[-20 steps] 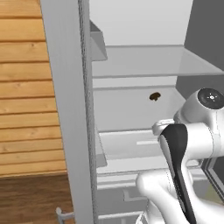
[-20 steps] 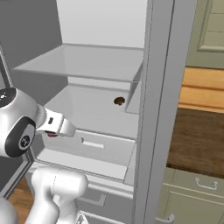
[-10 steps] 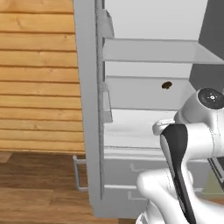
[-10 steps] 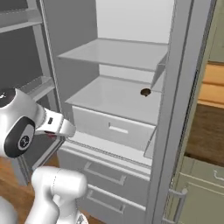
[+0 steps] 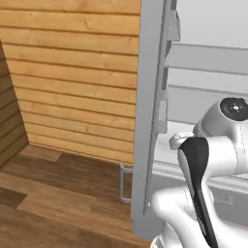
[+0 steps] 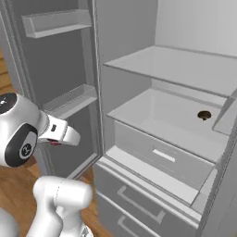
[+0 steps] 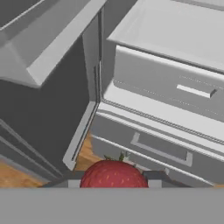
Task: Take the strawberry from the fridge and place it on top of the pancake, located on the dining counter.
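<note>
The strawberry (image 7: 113, 174), red with a small green stem, sits between my two fingertips at the bottom of the hand view. My gripper (image 7: 113, 180) is shut on it. In the right base view the gripper (image 6: 55, 141) hangs in front of the open left fridge door, a spot of red at its tip. The light grey fridge (image 6: 176, 69) stands open with pale shelves, and its left door edge (image 5: 147, 121) shows in the left base view. The pancake and the dining counter are out of view.
A small dark brown lump (image 6: 204, 115) lies on the middle fridge shelf. Two lower drawers with bar handles (image 7: 159, 146) lie ahead of the hand. A wooden plank wall (image 5: 72, 72) and wood floor (image 5: 48, 193) lie left of the fridge.
Both base views have shifted: the fridge slid to the right and more wooden wall and floor came in, so the base moved. The gripper stays shut on the strawberry.
</note>
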